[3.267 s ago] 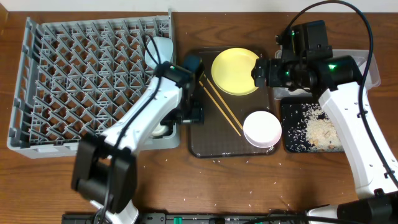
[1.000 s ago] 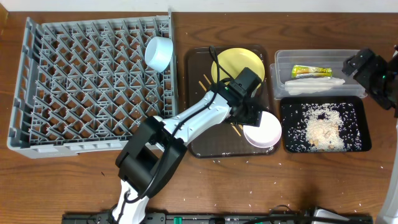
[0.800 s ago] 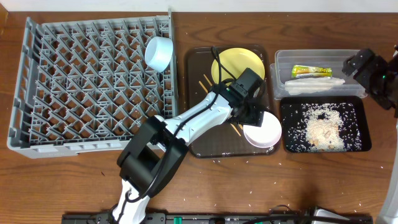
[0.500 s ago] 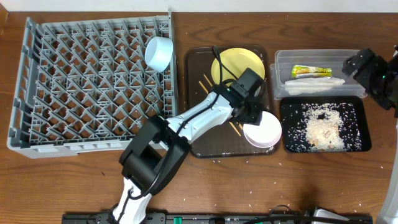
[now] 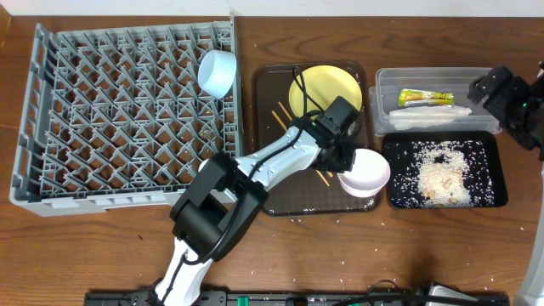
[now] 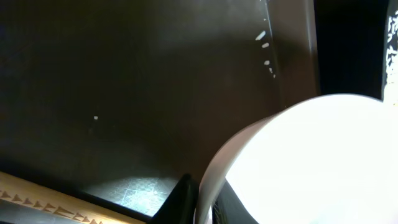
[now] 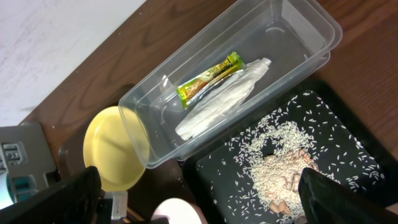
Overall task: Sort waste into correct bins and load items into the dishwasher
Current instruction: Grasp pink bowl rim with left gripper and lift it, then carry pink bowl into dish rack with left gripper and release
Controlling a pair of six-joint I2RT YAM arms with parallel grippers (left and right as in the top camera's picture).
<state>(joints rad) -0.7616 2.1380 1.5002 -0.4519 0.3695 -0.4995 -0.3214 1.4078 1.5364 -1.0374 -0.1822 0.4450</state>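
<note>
My left gripper (image 5: pixel 347 158) is shut on the rim of the white bowl (image 5: pixel 365 172), which sits tilted over the right edge of the brown tray (image 5: pixel 285 191). In the left wrist view the bowl (image 6: pixel 311 162) fills the right half, its rim pinched between my dark fingers (image 6: pixel 182 198). The yellow plate (image 5: pixel 321 90) and chopsticks (image 5: pixel 283 113) lie on the brown tray. The light blue bowl (image 5: pixel 218 72) stands in the grey dish rack (image 5: pixel 102 119). My right gripper (image 5: pixel 501 89) is open at the far right, above the clear tub (image 7: pixel 311 25).
The clear tub (image 5: pixel 425 76) holds the yellow-green wrapper (image 7: pixel 211 76) and the white wrapper (image 7: pixel 224 99). The black tray (image 5: pixel 391 191) beside it carries rice scraps (image 7: pixel 280 155). A few grains lie scattered on the wooden table near the front edge.
My left gripper has closed on the white bowl's rim, tipping it a little to the right. The right arm has moved to the far right.
</note>
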